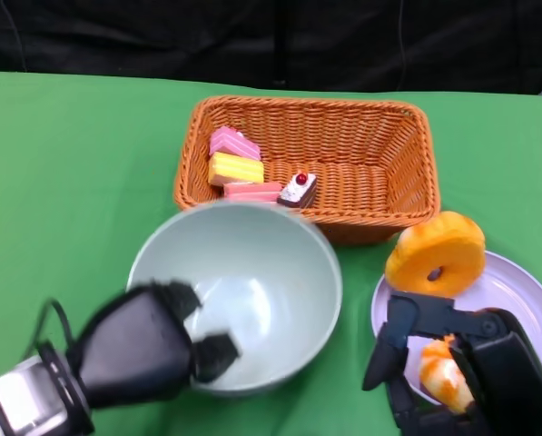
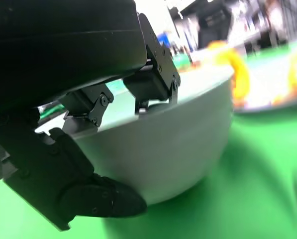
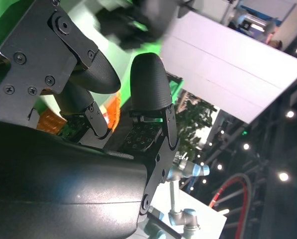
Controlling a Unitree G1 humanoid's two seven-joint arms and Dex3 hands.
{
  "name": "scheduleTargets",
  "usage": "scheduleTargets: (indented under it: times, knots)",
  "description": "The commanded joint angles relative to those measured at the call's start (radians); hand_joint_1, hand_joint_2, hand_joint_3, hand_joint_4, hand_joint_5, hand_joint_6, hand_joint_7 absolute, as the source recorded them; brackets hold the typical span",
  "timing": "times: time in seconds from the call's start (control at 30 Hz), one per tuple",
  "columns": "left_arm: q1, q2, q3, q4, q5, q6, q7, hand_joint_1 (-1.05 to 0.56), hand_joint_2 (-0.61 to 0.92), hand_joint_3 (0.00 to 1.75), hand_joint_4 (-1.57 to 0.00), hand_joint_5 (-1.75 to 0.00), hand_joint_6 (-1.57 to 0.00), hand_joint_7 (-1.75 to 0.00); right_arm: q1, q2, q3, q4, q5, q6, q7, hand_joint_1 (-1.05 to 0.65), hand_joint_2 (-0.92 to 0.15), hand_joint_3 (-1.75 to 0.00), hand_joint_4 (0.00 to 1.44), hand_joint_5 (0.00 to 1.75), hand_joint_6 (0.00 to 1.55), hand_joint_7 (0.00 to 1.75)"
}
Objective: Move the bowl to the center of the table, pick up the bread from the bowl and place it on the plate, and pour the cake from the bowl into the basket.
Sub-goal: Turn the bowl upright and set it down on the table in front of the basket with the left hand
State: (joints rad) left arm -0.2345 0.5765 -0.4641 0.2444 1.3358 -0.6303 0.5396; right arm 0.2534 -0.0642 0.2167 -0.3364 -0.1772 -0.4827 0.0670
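The pale green bowl (image 1: pixel 261 282) stands empty mid-table, just in front of the orange wicker basket (image 1: pixel 407 136). My left hand (image 1: pixel 148 345) grips its near-left rim; in the left wrist view the fingers (image 2: pixel 155 74) hook over the rim of the bowl (image 2: pixel 183 144) and the thumb presses its outer wall. Several cake pieces (image 1: pixel 237 169) lie in the basket's left end. A ring-shaped bread (image 1: pixel 436 252) leans on the pale plate (image 1: pixel 520 291). My right hand (image 1: pixel 475 377) hovers over the plate's near side, fingers (image 3: pixel 148 84) closed, beside a second bread piece (image 1: pixel 441 377).
Green cloth covers the table. The basket, bowl and plate sit close together, with the basket's front wall almost touching the bowl's far rim. Bare cloth (image 1: pixel 71 163) stretches to the left. A dark backdrop runs behind the table's far edge.
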Motion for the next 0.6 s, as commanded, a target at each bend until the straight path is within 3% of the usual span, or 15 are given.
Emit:
scheduleTargets:
  times: [0.03,0.37,0.53,0.6]
  knots:
    - [-0.020,0.030,-0.043,0.023,0.022,0.035,0.053,-0.38,0.75,0.10,-0.99,-1.75,-1.02,-0.83,-0.008,0.007,-0.002,0.012,0.013,-0.004,-0.008,-0.02,-0.18,-1.75,0.96,1.71,0.90,1.44]
    - [-0.051,0.054,-0.108,0.042,-0.008,0.066,0.076,-0.40,0.78,0.06,-0.99,-1.75,-1.02,-0.80,-0.015,0.008,-0.005,0.027,0.017,-0.012,-0.005,-0.02,-0.19,-1.75,0.96,1.72,0.89,1.45]
    - [-0.007,0.082,-0.064,-0.015,-0.264,-0.027,-0.135,-0.35,0.86,0.04,-0.76,-1.53,-0.85,-0.67,-0.017,0.011,-0.003,0.024,0.024,-0.010,-0.004,-0.02,-0.19,-1.75,0.96,1.72,0.89,1.45]
    - [0.006,0.100,-0.051,-0.047,-0.344,-0.032,-0.237,-0.35,0.88,0.03,-0.75,-1.49,-0.84,-0.63,-0.018,0.011,-0.003,0.021,0.025,-0.003,-0.002,-0.03,-0.19,-1.75,0.96,1.72,0.89,1.46]
